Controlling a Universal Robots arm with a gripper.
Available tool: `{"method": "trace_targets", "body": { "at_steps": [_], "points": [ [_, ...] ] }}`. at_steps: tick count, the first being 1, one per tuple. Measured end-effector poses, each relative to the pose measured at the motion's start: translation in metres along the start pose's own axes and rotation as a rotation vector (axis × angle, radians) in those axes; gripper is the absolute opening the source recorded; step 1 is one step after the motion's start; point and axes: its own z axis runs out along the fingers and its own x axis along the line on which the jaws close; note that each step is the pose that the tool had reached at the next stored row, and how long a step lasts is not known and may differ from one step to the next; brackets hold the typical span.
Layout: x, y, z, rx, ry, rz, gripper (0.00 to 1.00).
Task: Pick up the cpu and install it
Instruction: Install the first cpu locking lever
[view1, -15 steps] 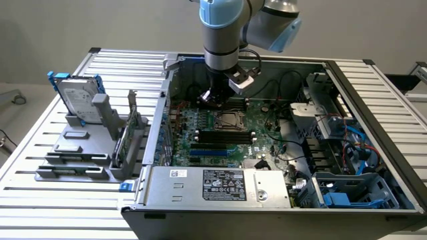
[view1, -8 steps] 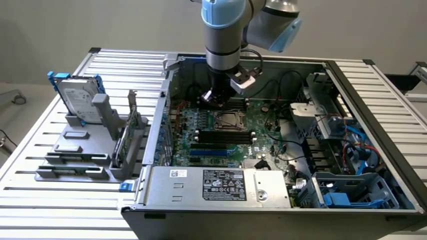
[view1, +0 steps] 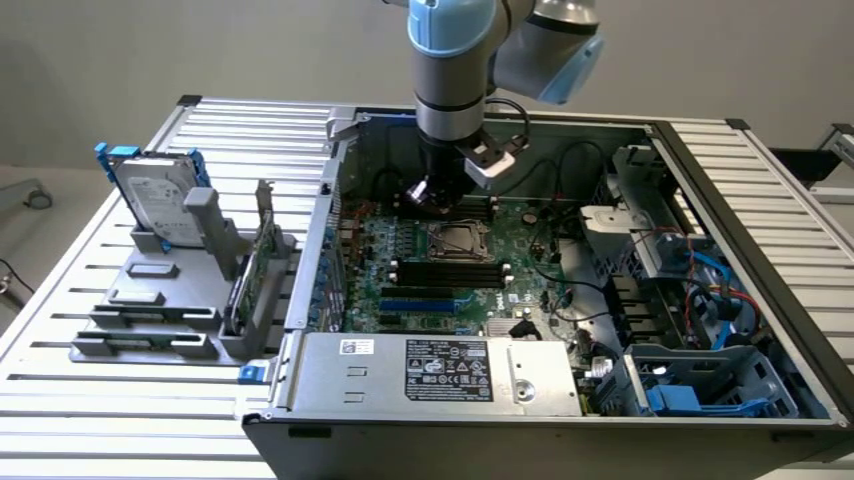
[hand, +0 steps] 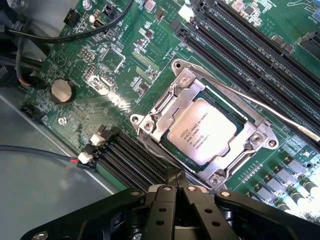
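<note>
Hovering over the green board (hand: 120, 75), the hand (hand: 175, 181) has its black fingers (hand: 162, 210) pressed tight together with nothing between them. Right below the fingertips sits the cpu (hand: 201, 131), its silvery top plate facing up, lying flat inside the metal-framed socket (hand: 159, 111) and apart from the hand. A thin metal lever (hand: 260, 107) runs out from the socket frame across the board. Beside the socket, rows of long black memory slots (hand: 129, 155) line up on both sides, and a round coin battery (hand: 62, 90) gleams further off on the board near some dark cables (hand: 30, 35).

Over in the exterior view, the arm (view1: 454, 70) drops straight down into the open computer case (view1: 441, 385), its hand (view1: 438, 200) just above the socket (view1: 457, 241). Well off toward the exterior view's left, a silver hard drive (view1: 150, 200) with blue brackets stands upright in a grey holder rack (view1: 147, 320) on the slatted metal worktop (view1: 80, 400).
</note>
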Motion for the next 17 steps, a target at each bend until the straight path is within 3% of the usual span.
{"method": "trace_targets", "body": {
  "at_steps": [17],
  "points": [
    [0.0074, 0.0056, 0.0009, 0.0000, 0.0000, 0.000, 0.11]
  ]
}}
